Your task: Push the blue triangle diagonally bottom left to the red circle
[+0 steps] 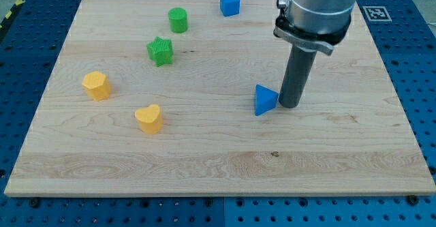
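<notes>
Surface (204,165): a pale wooden board on a blue perforated bench; its near part, at the view's bottom, carries no blocks.
Yellow heart (148,118): the block nearest the view's bottom, left of centre, lying flat on the surface.
Blue triangle (265,99): the task's block, right of centre about mid-board, one corner pointing to the view's right and touching, or all but touching, my tip.
My tip (289,106): set down on the surface just to the right of the blue triangle; the dark rod rises straight from it into the grey arm housing at the view's top.
Hand: the arm carries none, only the rod, so there is nothing to be apart or together.
Yellow block (96,85): a many-sided piece, probably a hexagon, towards the left edge, up and left of the yellow heart.
Green star (160,50): further back, up and right of the yellow block, well apart from the blue triangle.
Green cylinder (178,20): just beyond the green star, slightly to its right, standing upright.
Blue cube (229,3): farthest back, near the top edge, right of the green cylinder and left of the arm housing.
Red circle: not visible anywhere in the view.
</notes>
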Controlling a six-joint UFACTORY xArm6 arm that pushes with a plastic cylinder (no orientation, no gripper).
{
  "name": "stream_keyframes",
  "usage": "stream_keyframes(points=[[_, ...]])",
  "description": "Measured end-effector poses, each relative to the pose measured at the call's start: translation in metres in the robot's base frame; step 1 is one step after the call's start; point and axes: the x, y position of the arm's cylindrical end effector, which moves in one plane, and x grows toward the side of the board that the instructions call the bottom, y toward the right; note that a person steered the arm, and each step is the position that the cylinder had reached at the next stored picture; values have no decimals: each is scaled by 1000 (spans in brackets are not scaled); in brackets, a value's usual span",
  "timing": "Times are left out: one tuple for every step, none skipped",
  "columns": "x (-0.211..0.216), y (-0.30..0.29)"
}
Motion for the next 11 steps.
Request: stream_keyframes(points=[[4, 1], [41, 0], [50, -40], [42, -50], [24, -47], [19, -47], [17, -47], [14, -37], [-13, -37], [-25, -38], [-40, -40]])
